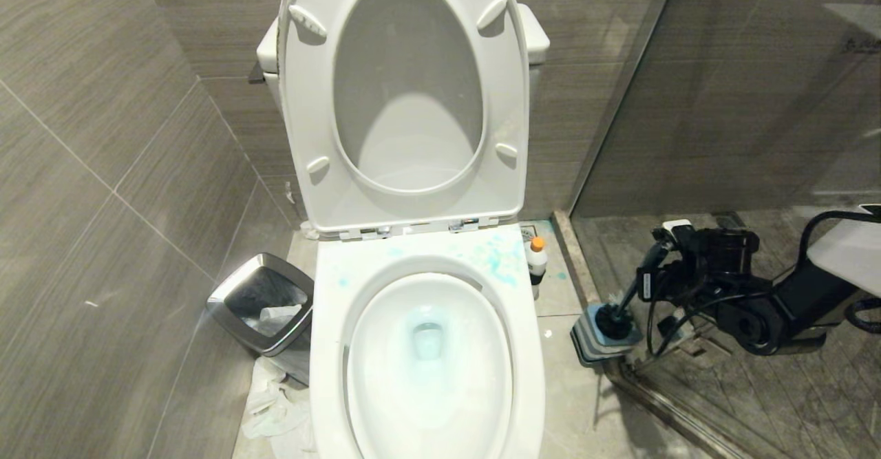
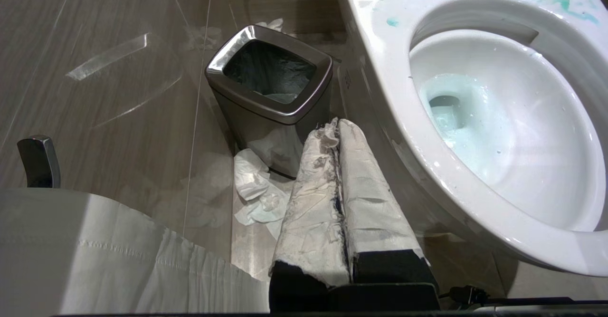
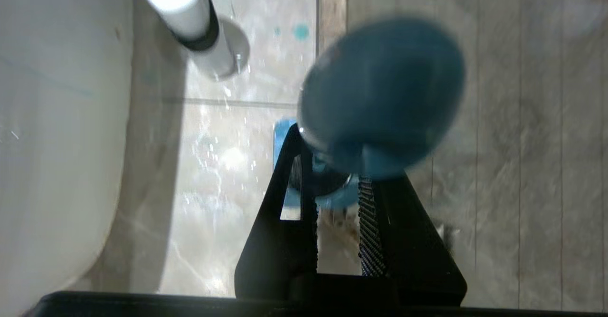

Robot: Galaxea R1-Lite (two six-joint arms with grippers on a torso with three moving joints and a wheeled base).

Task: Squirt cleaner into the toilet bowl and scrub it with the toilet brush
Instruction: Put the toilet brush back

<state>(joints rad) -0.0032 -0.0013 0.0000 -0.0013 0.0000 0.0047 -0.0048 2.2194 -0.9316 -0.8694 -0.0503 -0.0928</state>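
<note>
The white toilet bowl (image 1: 375, 356) stands open with seat and lid raised; teal-blue water lies at its bottom and teal spatter marks the back rim. The cleaner (image 1: 537, 258), a small white bottle with an orange cap, stands on the floor to the right of the toilet and also shows in the right wrist view (image 3: 197, 22). The toilet brush (image 1: 623, 301) leans with its black head in the square holder (image 1: 597, 342). My right gripper (image 1: 654, 258) is shut on its handle, whose rounded blue tip (image 3: 382, 93) rises past the black fingers (image 3: 280, 203). My left gripper (image 2: 335, 126) is shut and empty beside the bowl (image 2: 522, 131).
A steel square-rimmed bin (image 1: 265, 301) stands left of the toilet, with crumpled tissue (image 1: 275, 404) on the floor before it. A glass shower partition (image 1: 723, 101) and a raised threshold (image 1: 661, 404) bound the right side. Tiled walls close in at left and back.
</note>
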